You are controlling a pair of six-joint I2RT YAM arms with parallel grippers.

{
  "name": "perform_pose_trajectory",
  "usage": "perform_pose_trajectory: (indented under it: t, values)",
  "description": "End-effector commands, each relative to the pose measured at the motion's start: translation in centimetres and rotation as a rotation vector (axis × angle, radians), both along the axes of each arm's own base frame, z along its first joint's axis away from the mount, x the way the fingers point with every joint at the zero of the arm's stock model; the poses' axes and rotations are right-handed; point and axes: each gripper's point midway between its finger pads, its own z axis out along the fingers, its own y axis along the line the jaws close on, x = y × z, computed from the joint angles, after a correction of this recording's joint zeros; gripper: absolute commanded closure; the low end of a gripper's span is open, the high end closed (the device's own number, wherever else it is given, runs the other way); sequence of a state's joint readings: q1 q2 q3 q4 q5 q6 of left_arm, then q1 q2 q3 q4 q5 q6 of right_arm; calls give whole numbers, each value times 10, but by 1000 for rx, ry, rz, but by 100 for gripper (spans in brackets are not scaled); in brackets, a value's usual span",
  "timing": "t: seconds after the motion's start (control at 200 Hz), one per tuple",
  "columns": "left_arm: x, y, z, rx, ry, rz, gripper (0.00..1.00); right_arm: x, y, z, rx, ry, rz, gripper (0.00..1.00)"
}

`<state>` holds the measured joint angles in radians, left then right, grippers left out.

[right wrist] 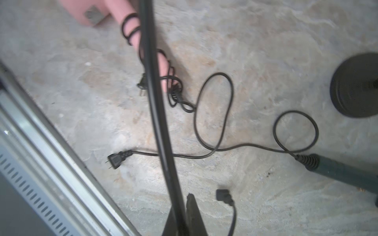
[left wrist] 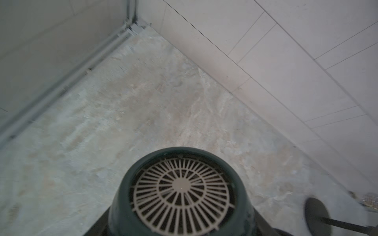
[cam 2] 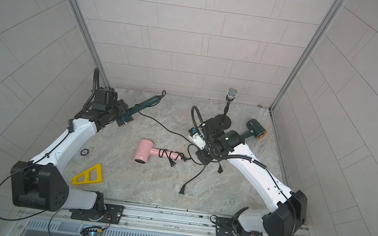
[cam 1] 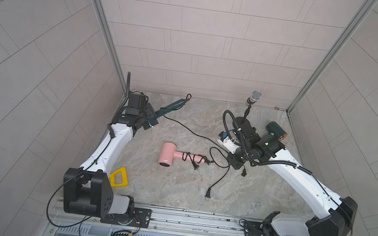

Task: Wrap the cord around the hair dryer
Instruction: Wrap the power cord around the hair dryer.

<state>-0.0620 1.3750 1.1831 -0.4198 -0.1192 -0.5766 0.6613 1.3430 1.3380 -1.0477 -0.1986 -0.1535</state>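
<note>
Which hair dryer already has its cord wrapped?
The pink hair dryer: cord coiled around its handle. The held green dryer and the far green dryer trail theirs loose.

Green hair dryers (cam 1: 169, 109) (cam 1: 273, 130): two. Pink hair dryer (cam 1: 167, 155): one. Microphone (cam 1: 255, 97): one. Yellow triangle (cam 1: 125, 177): one. Plugs (right wrist: 116, 160): three.

surface is a marbled grey stone-look tabletop (cam 1: 172, 196). lying on it:
- pink hair dryer (cam 1: 166, 156), middle, on its side, own cord (cam 1: 186, 156) coiled round the handle
- dark green hair dryer (cam 2: 254, 128), far right, handle partly under an arm; its loose cord (right wrist: 245, 144) loops over the middle and ends in a plug (cam 1: 207, 195) flat on the near side
- microphone stand, upright on its round base (right wrist: 356, 85), far side
- yellow triangular frame (cam 2: 100, 174), near left
- small black disc (cam 2: 84, 152), left edge
- another black cord (cam 1: 191, 131), crossing far left to middle
</note>
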Motion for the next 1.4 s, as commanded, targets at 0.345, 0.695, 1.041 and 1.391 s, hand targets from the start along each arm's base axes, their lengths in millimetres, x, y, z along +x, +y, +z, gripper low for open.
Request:
perform_pose_trajectory:
  t: [0.345,0.695,1.041,1.391]
  values:
    - [9,-83,23,470,29,-342,100,34,37,140,124,-411,119,100]
    - [-27,-161,-14,532,156,-788,100,120,13,166,198,-484,-71,100]
    - [-52,-173,-32,468,190,-887,100,201,-33,182,259,-503,-297,100]
    - [-61,-178,-37,447,206,-938,100,252,-62,200,282,-523,-427,100]
